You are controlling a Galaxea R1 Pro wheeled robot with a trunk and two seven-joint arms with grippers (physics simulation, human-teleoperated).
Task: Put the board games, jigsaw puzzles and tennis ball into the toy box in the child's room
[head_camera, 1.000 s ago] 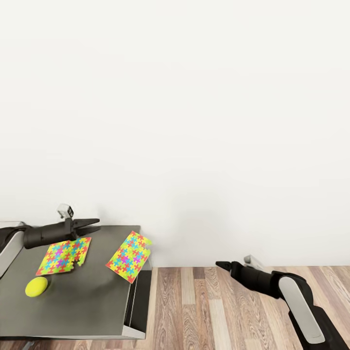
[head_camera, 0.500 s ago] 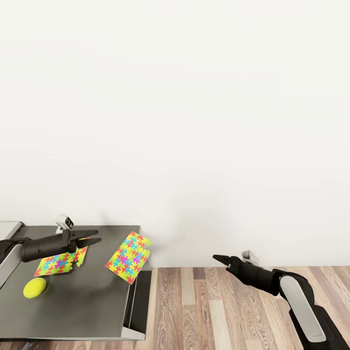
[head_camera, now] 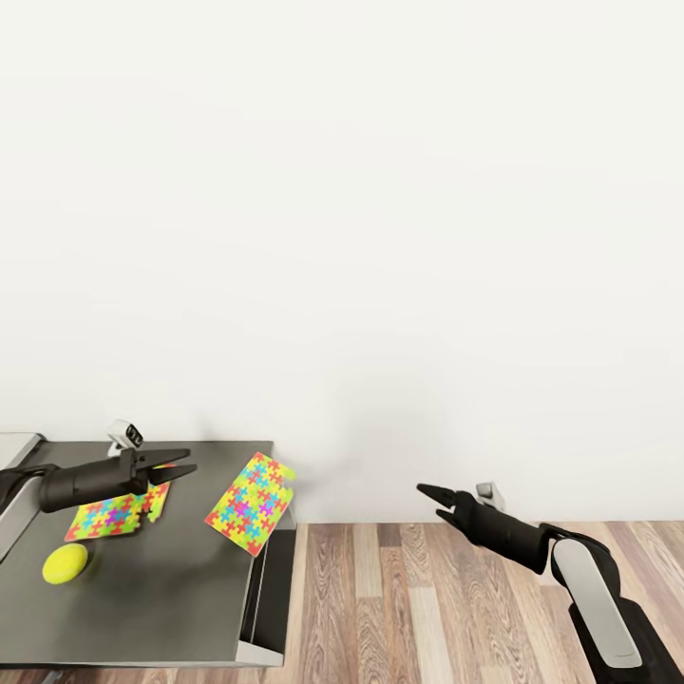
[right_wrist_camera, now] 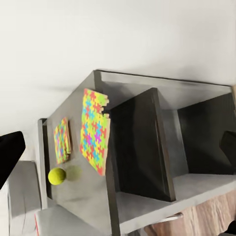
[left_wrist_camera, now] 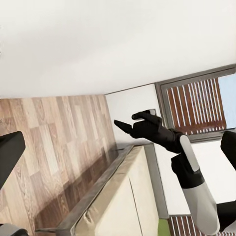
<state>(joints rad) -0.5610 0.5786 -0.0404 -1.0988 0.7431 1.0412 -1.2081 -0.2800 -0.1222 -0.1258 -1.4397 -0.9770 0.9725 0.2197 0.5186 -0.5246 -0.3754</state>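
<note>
I see the grey table (head_camera: 180, 608) against the white wall (head_camera: 380, 237), with wood floor (head_camera: 408, 608) past its right edge. Two jigsaw puzzles lie on top: one puzzle (head_camera: 252, 502) overhangs the table's far right corner, the other puzzle (head_camera: 112, 513) lies toward the far left, partly under my left gripper (head_camera: 180, 463), which hovers above it with fingers slightly apart, holding nothing. My right gripper (head_camera: 429, 494) hangs over the floor well right of the table, fingers slightly parted and empty; the tennis ball (head_camera: 65, 563) rests near the table's left edge, just in front of the left puzzle.
</note>
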